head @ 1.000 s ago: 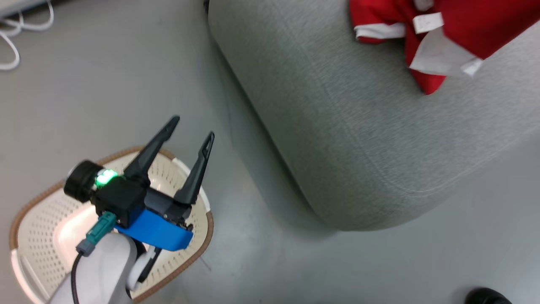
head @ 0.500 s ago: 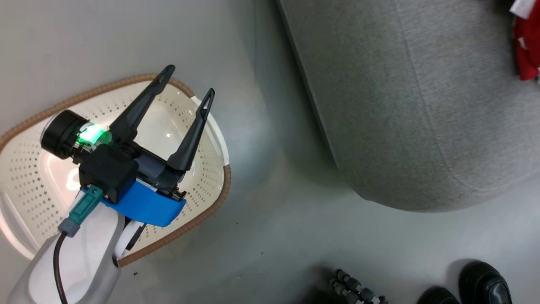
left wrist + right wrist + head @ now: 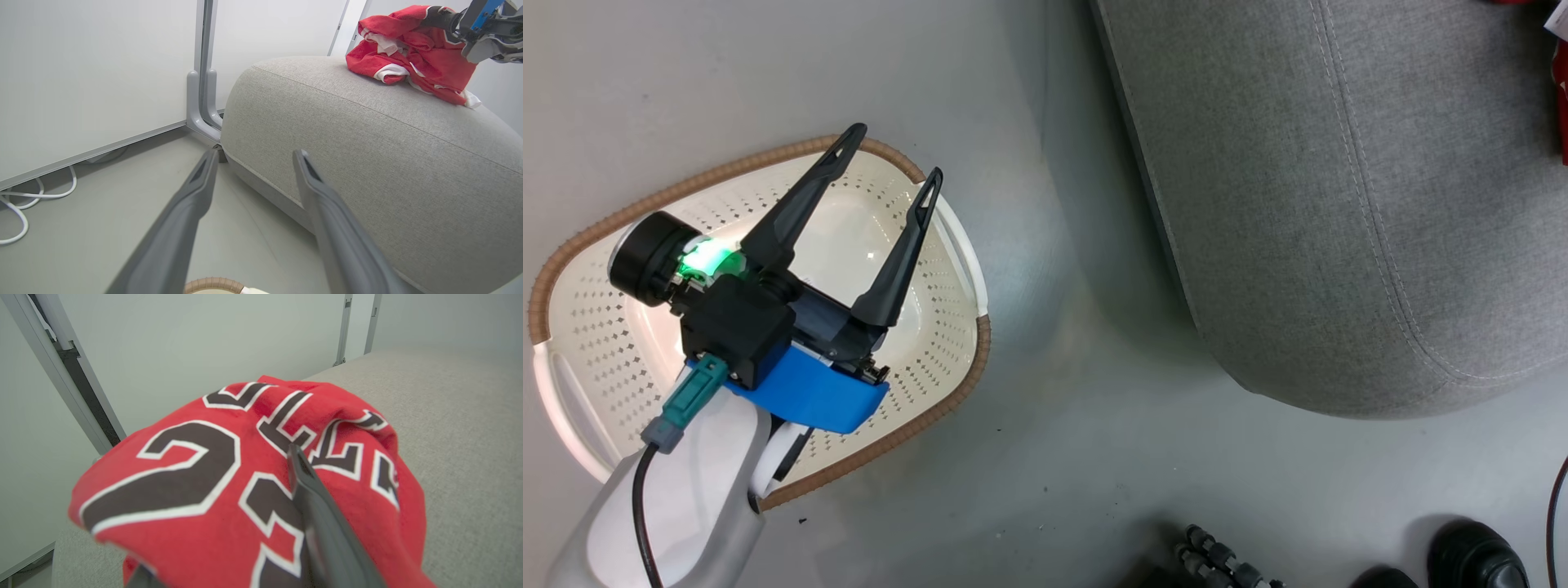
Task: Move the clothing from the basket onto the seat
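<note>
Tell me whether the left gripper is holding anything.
No, the left gripper has its fingers spread over the basket with nothing between them.

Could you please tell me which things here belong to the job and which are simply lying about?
Job: clothing, basket, seat, left pincer.
Lying about: white cables, a person's black shoe, wall post.

The seat (image 3: 1339, 204) is matt grey woven cloth, faintly coarse, with a stitched seam. Left of it, the basket (image 3: 588, 359) is smooth cream plastic, glossy on its base, with a plaited-looking brown rim. Also left of the seat, the left end effector (image 3: 896, 153) looks like matt dark plastic. On the seat, the clothing (image 3: 421, 61) is soft, matt red cloth. The floor (image 3: 1054, 457) around the seat is smooth with a dull sheen.
</note>
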Available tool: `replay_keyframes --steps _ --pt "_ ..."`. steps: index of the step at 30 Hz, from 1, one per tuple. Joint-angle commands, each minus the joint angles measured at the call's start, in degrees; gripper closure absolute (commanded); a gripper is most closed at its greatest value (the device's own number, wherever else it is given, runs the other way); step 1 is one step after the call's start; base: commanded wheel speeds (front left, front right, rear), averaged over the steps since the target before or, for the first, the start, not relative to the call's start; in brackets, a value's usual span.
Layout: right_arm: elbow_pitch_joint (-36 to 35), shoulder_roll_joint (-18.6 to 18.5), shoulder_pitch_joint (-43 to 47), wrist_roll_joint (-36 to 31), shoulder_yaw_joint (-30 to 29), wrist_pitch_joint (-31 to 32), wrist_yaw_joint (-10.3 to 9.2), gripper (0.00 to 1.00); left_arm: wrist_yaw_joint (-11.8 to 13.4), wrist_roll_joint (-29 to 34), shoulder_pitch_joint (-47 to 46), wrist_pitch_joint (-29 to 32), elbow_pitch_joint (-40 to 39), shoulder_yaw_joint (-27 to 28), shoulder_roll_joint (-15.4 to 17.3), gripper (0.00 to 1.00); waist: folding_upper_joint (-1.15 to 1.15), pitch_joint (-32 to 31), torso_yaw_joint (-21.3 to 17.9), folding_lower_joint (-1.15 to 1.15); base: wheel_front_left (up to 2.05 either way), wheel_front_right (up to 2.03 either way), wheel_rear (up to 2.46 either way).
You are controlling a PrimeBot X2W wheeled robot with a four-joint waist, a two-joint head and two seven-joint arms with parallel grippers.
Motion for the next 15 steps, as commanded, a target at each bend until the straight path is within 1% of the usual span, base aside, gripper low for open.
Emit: replay_keyframes --steps 1,6,9,15 --pt "0.2 0.0 0.1 -0.3 0.2 -0.2 0.01 0.00 -0.1 -0.2 -1.2 -0.2 0.2 0.0 -0.3 0.00 0.00 -0.2 0.1 -0.01 0.00 0.00 0.00" --pt "0.7 -0.1 0.7 -0.6 0.9 -0.2 0.01 0.00 -0.1 -0.3 -1.1 -0.2 0.7 -0.3 -1.1 0.00 0.00 -1.3 0.7 -0.01 0.00 0.00 0.00" --pt "0.0 -0.3 2.4 -1.0 1.9 -0.2 0.01 0.00 -0.1 -0.8 -0.8 -0.2 1.3 -0.2 -2.3 0.00 0.00 -2.7 1.5 -0.01 0.00 0.00 0.00" --pt "-2.3 0.4 7.5 -2.2 6.3 -0.2 0.01 0.00 -0.1 -1.7 1.0 -0.2 3.3 0.7 -5.0 0.00 0.00 -7.1 3.0 -0.01 0.00 0.00 0.00"
